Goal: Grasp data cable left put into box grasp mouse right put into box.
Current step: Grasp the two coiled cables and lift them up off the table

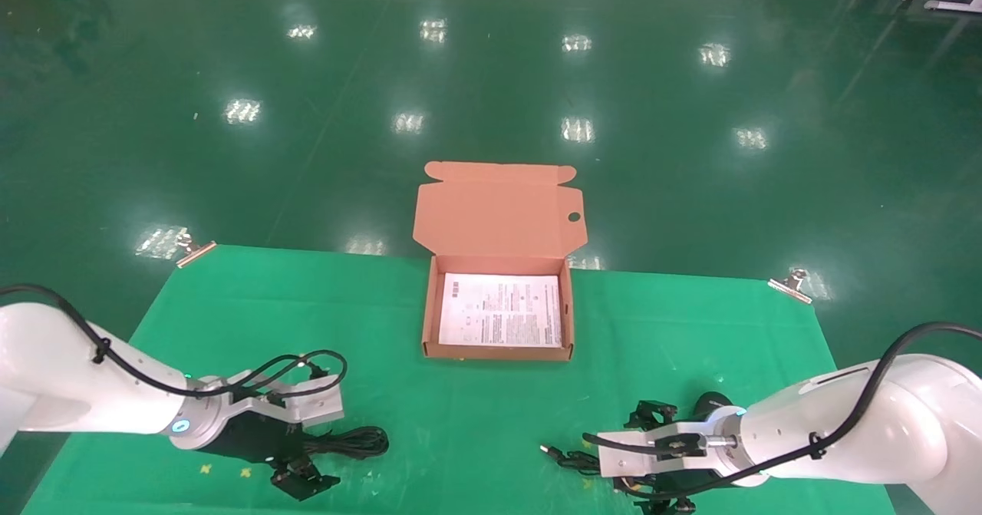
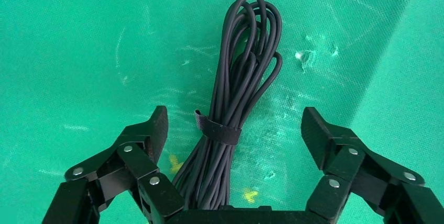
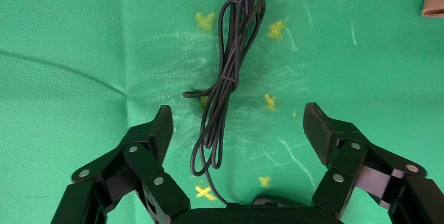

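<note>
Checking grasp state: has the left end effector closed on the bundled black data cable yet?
No, the left end effector is open, its fingers clear of the strapped black cable bundle lying between them.

**Three cameras: one high overview, two close wrist views**

The head camera looks forward and down from above, taking in the whole green table [image 1: 476,415], the box [image 1: 497,311] and the floor beyond. Each wrist camera sits just behind its own fingers, facing the cloth at close range. The data cable [image 2: 235,98] shows in both the left wrist and head views.
</note>
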Motion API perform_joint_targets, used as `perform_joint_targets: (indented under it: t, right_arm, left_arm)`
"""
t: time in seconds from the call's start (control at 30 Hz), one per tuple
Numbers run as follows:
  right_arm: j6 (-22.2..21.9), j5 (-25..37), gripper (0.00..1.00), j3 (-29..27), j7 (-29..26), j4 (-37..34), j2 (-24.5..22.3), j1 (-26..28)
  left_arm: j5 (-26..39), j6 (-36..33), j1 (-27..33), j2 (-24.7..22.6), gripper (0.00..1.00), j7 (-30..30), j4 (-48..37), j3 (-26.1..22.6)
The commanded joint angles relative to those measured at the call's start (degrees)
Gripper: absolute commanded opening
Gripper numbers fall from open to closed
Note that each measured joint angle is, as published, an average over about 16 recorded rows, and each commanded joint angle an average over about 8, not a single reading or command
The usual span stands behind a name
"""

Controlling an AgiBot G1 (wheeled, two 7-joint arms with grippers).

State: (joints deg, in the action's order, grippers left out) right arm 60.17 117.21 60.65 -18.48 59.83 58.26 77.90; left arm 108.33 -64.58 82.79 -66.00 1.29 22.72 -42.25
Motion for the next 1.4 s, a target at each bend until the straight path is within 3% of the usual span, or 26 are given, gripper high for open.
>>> perform_joint_targets:
  t: [0.03,1.4]
  right_arm:
    - [0.1,0.0,0.0,0.0,-0.1,0.2,-0.1,0.0]
    - [0.4,0.0,0.0,-0.1,-0.3,0.9,-0.5,0.1]
  left_arm:
    - [0.0,0.0,0.0,0.0,0.0,0.2,0.3,0.0]
    - [0.3,-0.3,-0.2,0.3,0.0,0.6,1.3,-0.2]
